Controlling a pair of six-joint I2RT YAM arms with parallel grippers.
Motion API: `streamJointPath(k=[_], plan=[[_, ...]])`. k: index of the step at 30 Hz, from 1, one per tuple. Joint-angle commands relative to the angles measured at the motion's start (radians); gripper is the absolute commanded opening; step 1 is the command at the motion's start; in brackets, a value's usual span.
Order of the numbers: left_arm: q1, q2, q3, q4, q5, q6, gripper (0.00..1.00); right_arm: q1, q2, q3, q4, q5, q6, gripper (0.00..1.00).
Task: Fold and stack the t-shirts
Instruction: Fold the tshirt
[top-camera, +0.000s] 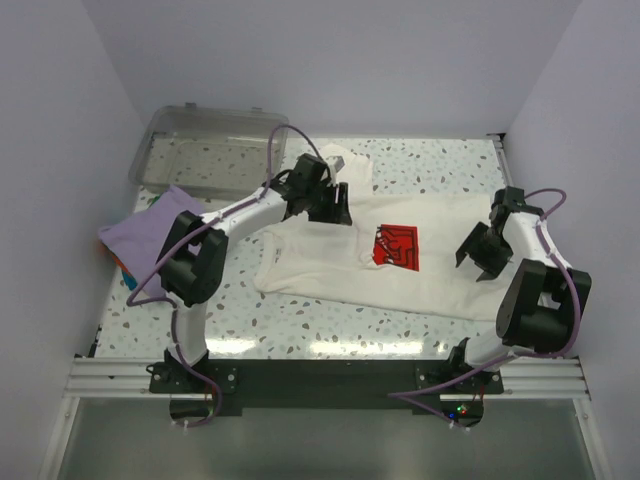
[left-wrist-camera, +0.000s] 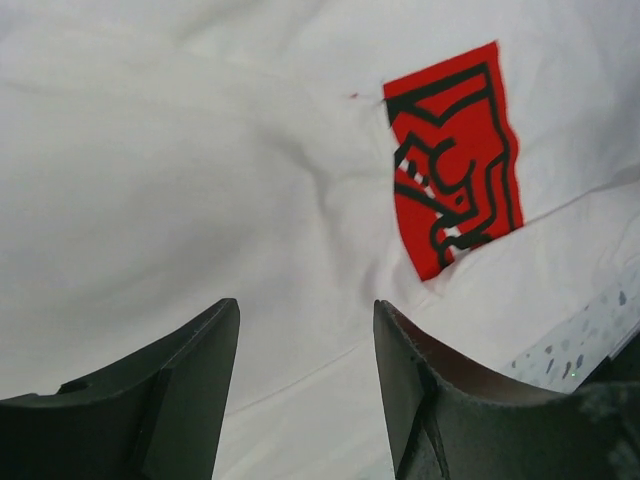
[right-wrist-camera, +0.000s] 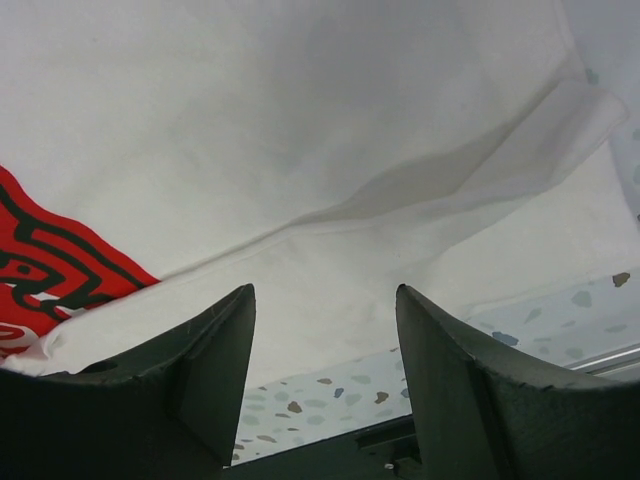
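Two t-shirts are showing: cream-white t-shirt (top-camera: 320, 268), lavender t-shirt (top-camera: 145, 232). One clear bin (top-camera: 200, 150) is showing. Two grippers are showing: left gripper (top-camera: 330, 208), right gripper (top-camera: 478, 256).

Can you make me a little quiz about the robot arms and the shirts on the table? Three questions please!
1. Pick one: the square print on the cream-white t-shirt is A) blue, B) red, C) green.
2. True or false: the left gripper is shut on cloth.
3. Fill the gap: the lavender t-shirt lies on the ___ arm's side, near the clear bin.
Key: 1 B. 2 False, it is open above the cream-white t-shirt. 3 left.
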Motion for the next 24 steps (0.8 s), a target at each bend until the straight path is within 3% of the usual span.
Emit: streamJointPath(k=[1, 7, 16, 24], plan=[[-0.001, -0.068, -0.145, -0.015, -0.094, 0.063, 0.61, 0.003, 0.018, 0.011, 0.035, -0.011, -0.020, 0.62], [-0.002, -0.174, -0.381, 0.034, -0.154, 0.057, 0.61, 0.003, 0.095, -0.034, 0.079, -0.031, -0.017, 0.62], [-0.005, -0.249, -0.546, 0.055, -0.157, 0.017, 0.61, 0.002, 0.176, -0.097, 0.069, -0.048, -0.023, 0.61], [-0.022, -0.348, -0.682, 0.060, -0.141, -0.049, 0.61, 0.002, 0.138, -0.124, 0.026, -0.036, -0.019, 0.61]])
